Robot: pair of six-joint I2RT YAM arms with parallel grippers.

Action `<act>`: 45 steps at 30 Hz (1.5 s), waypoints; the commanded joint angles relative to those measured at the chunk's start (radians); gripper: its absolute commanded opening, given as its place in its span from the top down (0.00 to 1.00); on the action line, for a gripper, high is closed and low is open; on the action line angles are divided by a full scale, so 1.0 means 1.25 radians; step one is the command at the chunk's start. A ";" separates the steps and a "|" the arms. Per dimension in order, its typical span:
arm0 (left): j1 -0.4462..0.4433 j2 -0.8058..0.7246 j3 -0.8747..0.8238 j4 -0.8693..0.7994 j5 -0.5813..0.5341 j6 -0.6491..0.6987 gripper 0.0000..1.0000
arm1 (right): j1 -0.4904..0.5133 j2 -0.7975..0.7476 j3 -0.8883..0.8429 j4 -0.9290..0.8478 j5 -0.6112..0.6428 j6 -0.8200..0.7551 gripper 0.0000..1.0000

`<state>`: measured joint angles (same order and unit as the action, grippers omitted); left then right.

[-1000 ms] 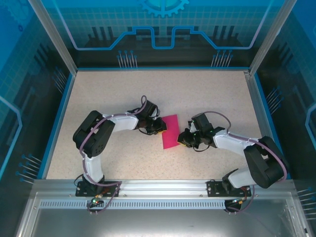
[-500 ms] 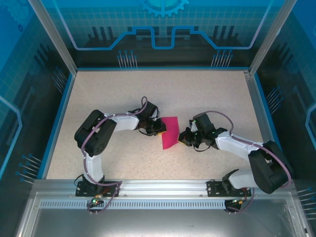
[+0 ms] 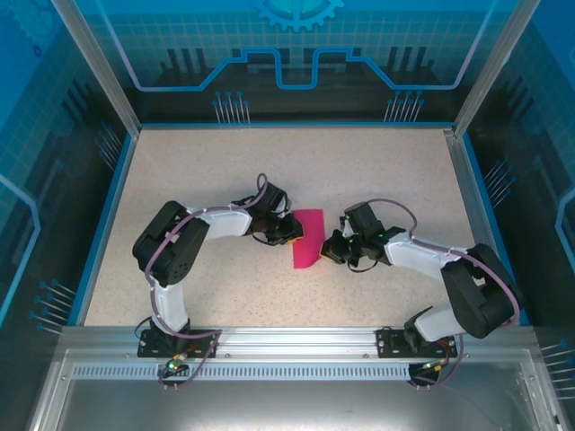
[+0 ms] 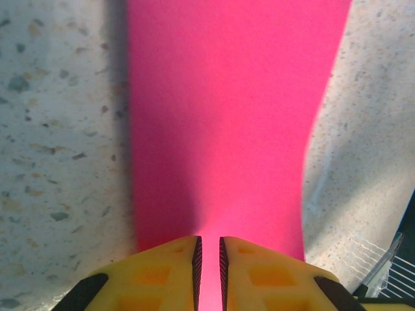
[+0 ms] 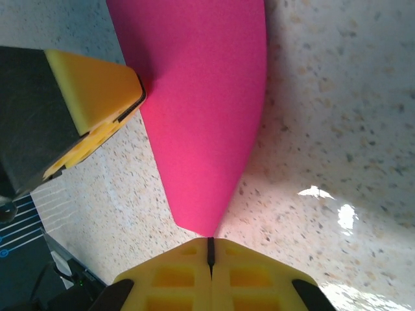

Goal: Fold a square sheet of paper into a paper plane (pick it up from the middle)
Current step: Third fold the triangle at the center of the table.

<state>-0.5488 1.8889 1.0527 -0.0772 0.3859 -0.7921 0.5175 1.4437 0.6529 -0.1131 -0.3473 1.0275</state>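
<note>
The square sheet of paper is magenta-pink and sits mid-table as a narrow, bowed strip between my two grippers. My left gripper is at its left edge. In the left wrist view the yellow jaws stand a narrow slit apart with pink paper running into the slit. My right gripper is at the sheet's lower right. Its jaws are pressed together where the paper's pointed corner meets them. One left finger touches the left edge of the sheet.
The speckled tabletop is bounded by a blue rim and transparent walls. Both arm bases sit on the metal rail at the near edge, with the arms bent inward.
My right gripper has shut and shifted slightly left towards the paper's corner. The left gripper and the sheet have hardly moved.
</note>
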 commanded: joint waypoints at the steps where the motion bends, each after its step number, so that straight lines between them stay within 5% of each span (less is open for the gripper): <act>1: 0.009 -0.023 0.035 -0.019 -0.027 0.035 0.80 | 0.011 0.019 0.040 -0.049 0.026 -0.014 0.99; 45: 0.038 0.050 0.019 -0.041 -0.064 0.093 0.83 | 0.053 0.073 0.146 -0.202 0.066 -0.080 1.00</act>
<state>-0.5110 1.9335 1.0939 -0.1116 0.3176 -0.6998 0.5602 1.5158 0.7956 -0.3443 -0.2874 0.9405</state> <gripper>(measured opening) 0.168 0.040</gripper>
